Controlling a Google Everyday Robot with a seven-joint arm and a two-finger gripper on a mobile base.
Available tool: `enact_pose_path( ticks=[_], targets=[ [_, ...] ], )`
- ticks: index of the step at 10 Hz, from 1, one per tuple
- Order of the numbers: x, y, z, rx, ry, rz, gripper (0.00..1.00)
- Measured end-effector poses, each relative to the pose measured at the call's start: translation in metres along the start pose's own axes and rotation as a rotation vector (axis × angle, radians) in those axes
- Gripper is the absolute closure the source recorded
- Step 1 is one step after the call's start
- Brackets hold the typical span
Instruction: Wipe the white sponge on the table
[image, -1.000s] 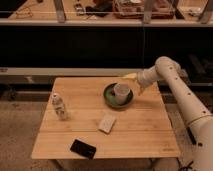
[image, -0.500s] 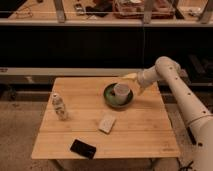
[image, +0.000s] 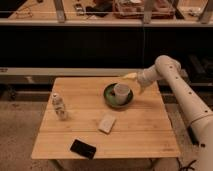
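The white sponge (image: 106, 122) lies flat near the middle of the light-brown wooden table (image: 140, 135). It is a small cream rectangular block, set slightly askew. My gripper (image: 133, 78) hangs over the table's far right part, just behind and right of a white cup. It is well apart from the sponge, up and to the right of it. The white arm (image: 182, 90) comes in from the right side.
A white cup (image: 121, 92) stands in a dark green bowl (image: 111, 98) toward the back of the table. A small clear upright bottle (image: 59, 106) stands at the left. A black phone (image: 83, 148) lies near the front edge. Dark shelving stands behind the table.
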Motion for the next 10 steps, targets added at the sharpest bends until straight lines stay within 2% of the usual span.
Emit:
enact_pose_path(
  ticks=[2,3,4,6,7,9,10],
  targets=[
    [-0.019,-0.004,-0.018,-0.065,0.027,-0.052,0.20],
    [-0.039,-0.007,-0.030,-0.107,0.037,-0.095,0.20],
    [-0.072,-0.007,-0.044,-0.168,0.043,-0.157,0.20],
    [-0.098,-0.004,-0.055,-0.220,0.051,-0.205,0.20],
    [-0.108,-0.003,-0.058,-0.238,0.053,-0.223,0.20],
    [-0.115,-0.009,-0.055,-0.244,0.043,-0.248,0.20],
    [-0.134,-0.026,-0.042,-0.242,-0.007,-0.300,0.20]
  ],
)
